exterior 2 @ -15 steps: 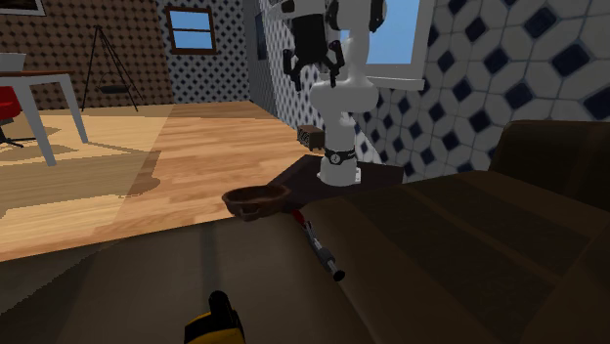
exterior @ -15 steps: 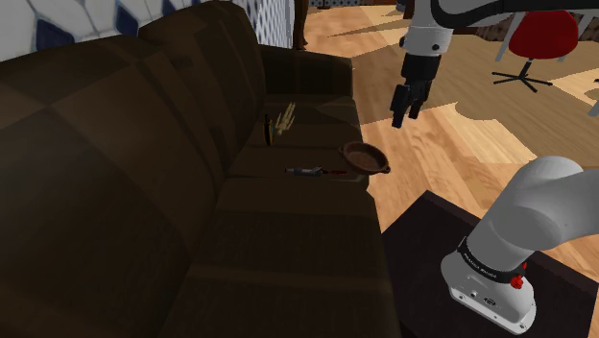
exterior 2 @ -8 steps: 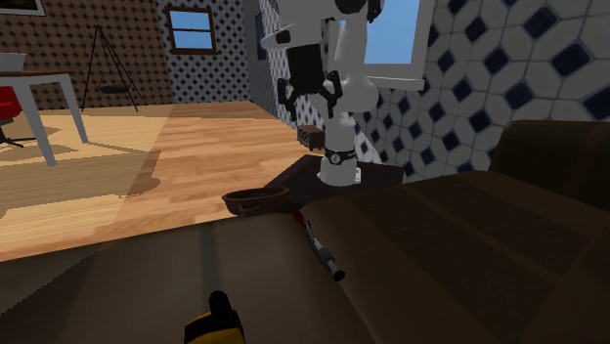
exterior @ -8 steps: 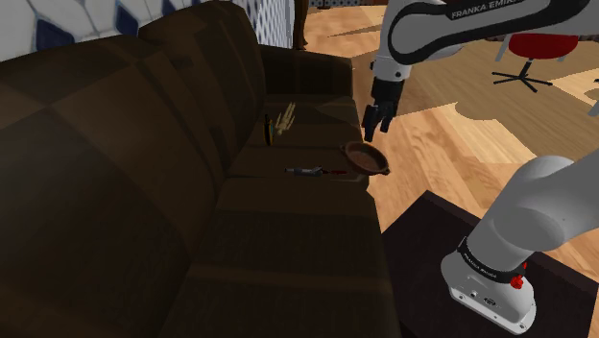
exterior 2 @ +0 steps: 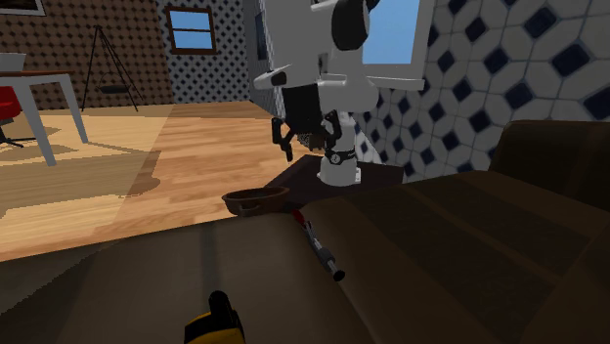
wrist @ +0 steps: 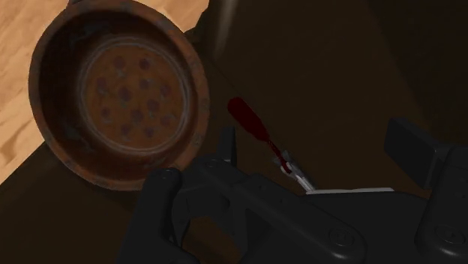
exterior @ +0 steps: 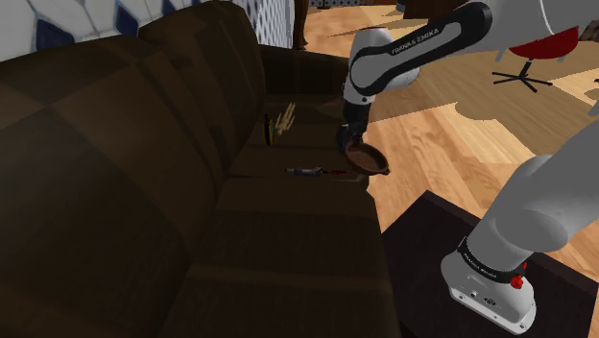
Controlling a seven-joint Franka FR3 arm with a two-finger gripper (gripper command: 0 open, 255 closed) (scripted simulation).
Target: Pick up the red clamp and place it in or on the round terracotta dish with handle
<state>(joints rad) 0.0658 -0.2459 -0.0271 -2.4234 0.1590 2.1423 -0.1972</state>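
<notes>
The red clamp (exterior: 315, 172) lies flat on the dark brown sofa seat, its red handle (wrist: 251, 127) pointing toward the round terracotta dish (exterior: 367, 158). The dish (wrist: 120, 90) sits at the seat's front edge, empty, right beside the clamp's red end (exterior 2: 298, 215). My black gripper (exterior: 344, 139) hangs open just above the dish's far rim, holding nothing. In the wrist view the gripper (wrist: 318, 142) has its fingers wide apart, with the clamp's metal end (wrist: 296, 172) below the gap and untouched. From the second exterior view the gripper (exterior 2: 290, 137) hovers above the dish (exterior 2: 256, 202).
A yellow-and-black object (exterior: 274, 128) stands on the seat near the sofa back (exterior: 115, 144). My stand (exterior: 451, 259) is at the shoulder view's lower right, on a dark table top. A red office chair (exterior: 542, 38) and a white table (exterior 2: 39, 93) stand far off.
The arm has swung down and toward the shoulder view's left, from high over the floor to just above the dish. Clamp and dish have not moved.
</notes>
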